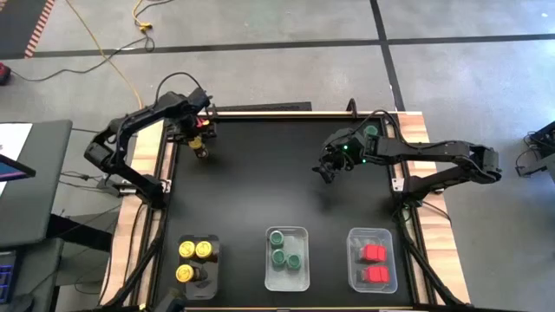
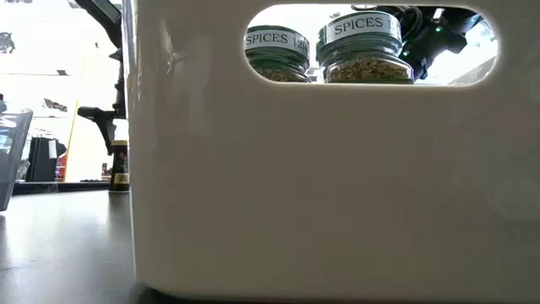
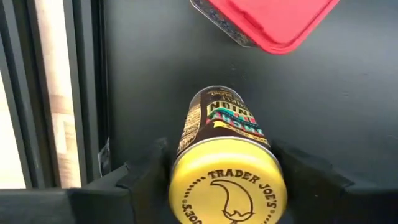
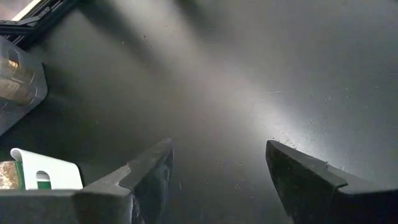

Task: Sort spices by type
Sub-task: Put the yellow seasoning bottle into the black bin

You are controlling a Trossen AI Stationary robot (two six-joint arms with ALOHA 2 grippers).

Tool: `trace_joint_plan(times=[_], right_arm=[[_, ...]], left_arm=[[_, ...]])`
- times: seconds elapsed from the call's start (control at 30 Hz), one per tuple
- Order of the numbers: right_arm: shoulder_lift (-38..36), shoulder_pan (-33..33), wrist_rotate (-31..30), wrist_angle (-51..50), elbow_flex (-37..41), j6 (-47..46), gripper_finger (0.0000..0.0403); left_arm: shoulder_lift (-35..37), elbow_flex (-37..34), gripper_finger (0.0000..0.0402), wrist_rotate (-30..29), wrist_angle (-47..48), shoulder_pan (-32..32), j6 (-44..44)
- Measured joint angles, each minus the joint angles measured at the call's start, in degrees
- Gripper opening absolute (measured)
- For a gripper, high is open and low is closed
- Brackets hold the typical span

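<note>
A spice jar with a round yellow lid [image 3: 227, 186] stands upright at the table's far left, with my left gripper [image 1: 201, 149] closing on it from above. A red-lidded jar [image 3: 267, 22] stands just beyond it, toward the far edge [image 1: 205, 124]. My right gripper [image 1: 326, 171] hangs open over bare black table right of centre, with nothing between its fingers [image 4: 217, 180]. Three trays line the near edge. They hold yellow-lidded jars [image 1: 196, 258], green-lidded jars [image 1: 285, 251] and red-lidded jars [image 1: 374, 263]. My left gripper has the yellow-lidded jar between its two fingers, one on each side of the lid's rim [image 3: 176, 186]. The fingers come from above and point down. The jar stands upright, and in the low view its base [image 2: 119, 181] rests on the table.
A pale tray wall [image 2: 321, 186] fills most of the low view. Its handle slot shows two green-lidded jars labelled SPICES [image 2: 364, 46]. The table's raised frame [image 1: 166, 173] runs close by my left gripper. A clear tray corner [image 4: 18, 81] shows beside my right gripper.
</note>
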State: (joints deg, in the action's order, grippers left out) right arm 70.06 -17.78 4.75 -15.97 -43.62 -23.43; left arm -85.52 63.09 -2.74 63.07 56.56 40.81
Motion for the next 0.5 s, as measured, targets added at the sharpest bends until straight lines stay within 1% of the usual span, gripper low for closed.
trace_joint_plan(times=[0.2, 0.5], right_arm=[[0.00, 0.02, 0.00, -0.04, -0.02, -0.03, 0.0282], [-0.02, 0.02, 0.01, -0.07, -0.02, -0.02, 0.0282]], left_arm=[[0.00, 0.00, 0.0222, 0.17, -0.01, 1.00, -1.19], [0.14, 0.00, 0.0221, 1.74, 0.55, 0.91, -4.37]])
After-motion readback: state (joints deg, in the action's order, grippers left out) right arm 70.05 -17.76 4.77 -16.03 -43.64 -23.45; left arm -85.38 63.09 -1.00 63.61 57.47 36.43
